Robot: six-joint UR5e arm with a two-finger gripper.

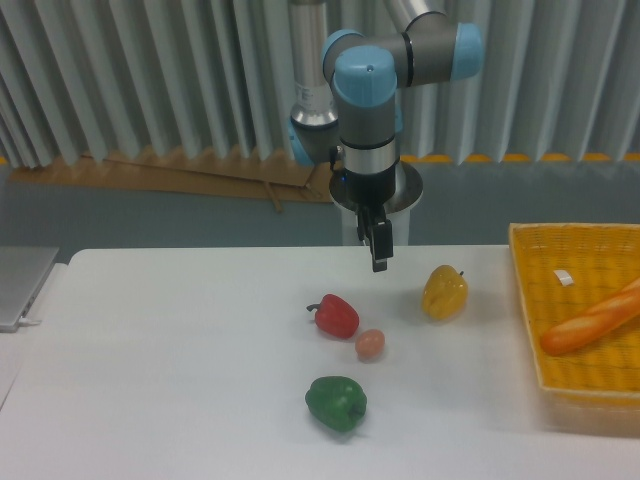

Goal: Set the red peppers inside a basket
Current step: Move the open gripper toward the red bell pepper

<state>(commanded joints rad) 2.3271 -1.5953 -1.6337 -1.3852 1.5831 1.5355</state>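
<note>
- Three peppers lie on the white table [150, 380], and the red pepper [336, 316] serves as the landmark for the rest.
- No brand, label or writing can be read anywhere; the one small white tag [565, 278] in the basket is too small to make out.
- Nearest the camera is the green pepper [336, 402], in front of the red pepper and apart from it.
- Just right of the red pepper and slightly nearer the camera sits a small pinkish-orange ball [370, 344], close beside it; whether they touch cannot be told.
- Red pepper: it lies on the bare tabletop near the table's middle, its dark stem pointing left, outside the basket and with nothing gripping it.
- Right of the red pepper and slightly farther back stands the yellow pepper [444, 292], well apart from it, between it and the basket.
- Far right of the red pepper is the yellow woven basket [527, 330], cut off by the picture's edge. Inside it lies a long loaf of bread [592, 320], slanting up to the right, with the white tag behind it.
- Far left of the red pepper, a grey flat object [20, 285] lies at the table's edge.
- Behind the red pepper and a little to its right, the gripper [378, 262] hangs above the table, pointing down, holding nothing. Its dark fingers are seen edge-on as one narrow shape, but they are spread apart.
- Farthest back is a wall of grey vertical slats [150, 80].
</note>
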